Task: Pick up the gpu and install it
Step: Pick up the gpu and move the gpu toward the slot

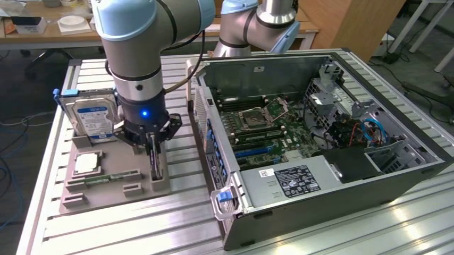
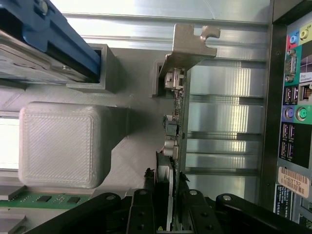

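Observation:
The gpu (image 1: 155,162) stands on edge in a slot of the grey holder tray (image 1: 106,201), at the exterior view's left of the open computer case (image 1: 397,175). My gripper (image 1: 152,142) is straight down over it, its black fingers on either side of the card's top edge. In the wrist view the gpu (image 2: 174,105) runs away from the gripper (image 2: 168,197) to its silver end bracket (image 2: 189,44). The fingertips (image 2: 150,187) are closed on the thin card, gripping it. The motherboard (image 1: 273,133) lies exposed inside the case.
A hard drive (image 1: 92,117) with a blue-white label stands at the tray's back; a green memory stick (image 1: 110,179) and a square chip (image 1: 86,163) lie on the tray. A second arm (image 1: 255,24) stands behind the case. The case's rear ports (image 2: 292,97) are close beside the gpu.

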You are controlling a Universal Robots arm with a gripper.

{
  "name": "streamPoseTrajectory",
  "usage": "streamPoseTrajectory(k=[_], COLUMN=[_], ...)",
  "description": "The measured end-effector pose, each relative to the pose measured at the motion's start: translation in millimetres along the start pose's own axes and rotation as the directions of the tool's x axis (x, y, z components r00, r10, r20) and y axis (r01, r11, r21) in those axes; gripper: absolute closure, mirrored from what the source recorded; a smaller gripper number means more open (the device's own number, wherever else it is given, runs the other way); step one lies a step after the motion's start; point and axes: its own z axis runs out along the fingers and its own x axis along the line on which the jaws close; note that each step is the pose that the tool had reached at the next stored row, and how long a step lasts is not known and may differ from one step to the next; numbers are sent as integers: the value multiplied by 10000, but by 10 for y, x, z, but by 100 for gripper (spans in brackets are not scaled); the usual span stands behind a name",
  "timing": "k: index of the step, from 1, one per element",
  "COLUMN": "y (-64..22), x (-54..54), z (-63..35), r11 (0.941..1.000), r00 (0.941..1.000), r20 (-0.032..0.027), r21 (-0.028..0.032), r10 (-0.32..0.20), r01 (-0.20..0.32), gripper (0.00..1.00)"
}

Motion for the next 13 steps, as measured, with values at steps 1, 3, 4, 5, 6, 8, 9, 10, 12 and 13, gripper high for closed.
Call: streamPoseTrajectory(k=[1, 3, 4, 5, 6, 8, 9, 10, 12, 13], y=[0, 0, 0, 0, 0, 0, 0, 0, 0, 0], x=[0, 0, 0, 0, 0, 0, 0, 0, 0, -1], z=[0, 0, 0, 0, 0, 0, 0, 0, 0, -3], r11=[10000, 10000, 10000, 10000, 10000, 10000, 10000, 10000, 10000, 10000], r00=[10000, 10000, 10000, 10000, 10000, 10000, 10000, 10000, 10000, 10000], r20=[-1, 0, 0, 0, 0, -1, 0, 0, -1, 1], r21=[1, 0, 0, 1, 0, 0, 0, 0, 0, -1], r10=[0, 0, 0, 0, 0, 0, 0, 0, -1, -1], r01=[0, 0, 0, 0, 0, 0, 0, 0, 1, 1], gripper=[73, 73, 73, 73, 73, 73, 73, 73, 73, 73])
